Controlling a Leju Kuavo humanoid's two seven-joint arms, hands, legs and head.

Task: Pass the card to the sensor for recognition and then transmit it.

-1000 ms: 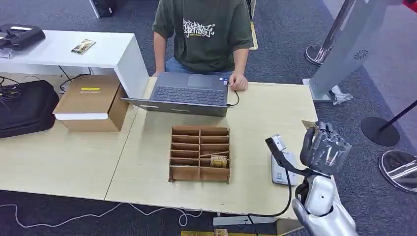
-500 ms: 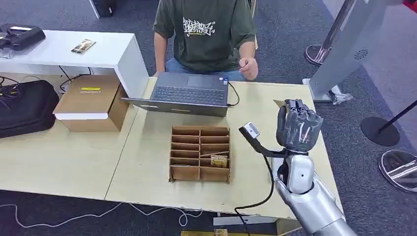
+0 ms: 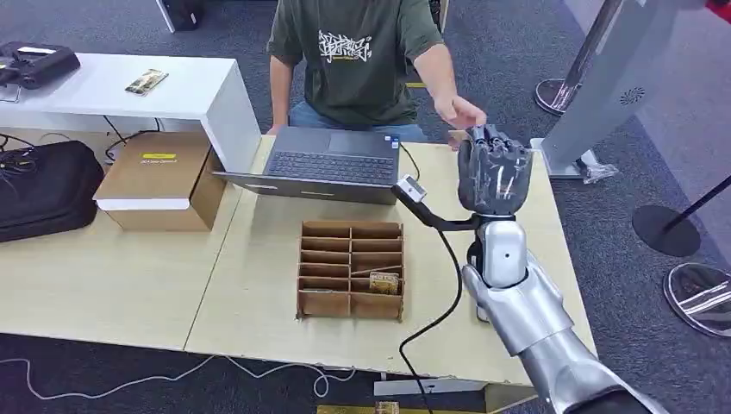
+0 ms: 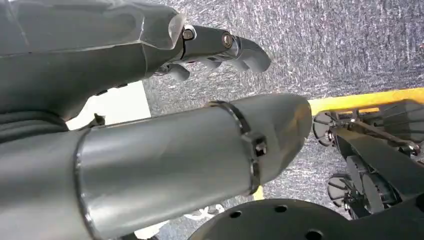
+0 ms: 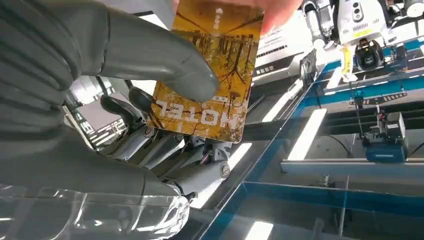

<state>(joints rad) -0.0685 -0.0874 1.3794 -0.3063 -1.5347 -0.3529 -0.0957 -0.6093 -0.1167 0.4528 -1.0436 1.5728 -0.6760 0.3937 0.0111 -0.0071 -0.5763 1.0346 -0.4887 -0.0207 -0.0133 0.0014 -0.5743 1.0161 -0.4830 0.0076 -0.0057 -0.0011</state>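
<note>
My right hand [image 3: 493, 172] is raised over the table's far right part, palm away from me, next to the laptop [image 3: 332, 164]. It holds a yellow-brown card [image 5: 225, 50] printed "MOTEL", with the thumb [image 5: 150, 55] pressed on its face. The seated person's hand [image 3: 457, 110] reaches to the card, and their fingertips [image 5: 280, 10] touch its far edge. My left hand [image 4: 225, 45] hangs beside my body over grey carpet, holding nothing, fingers loosely extended.
A cardboard divider box [image 3: 349, 228] stands mid-table with another card [image 3: 384, 281] in a near compartment. My wrist camera bracket [image 3: 414, 191] and its cable stick out toward the box. A white side table [image 3: 112, 86], a carton [image 3: 159, 177] and a black bag [image 3: 43, 185] lie left.
My right hand has risen from the table's near right and moved away from me toward the person, carrying the card. The person's hand left the laptop and reached out to the card.
</note>
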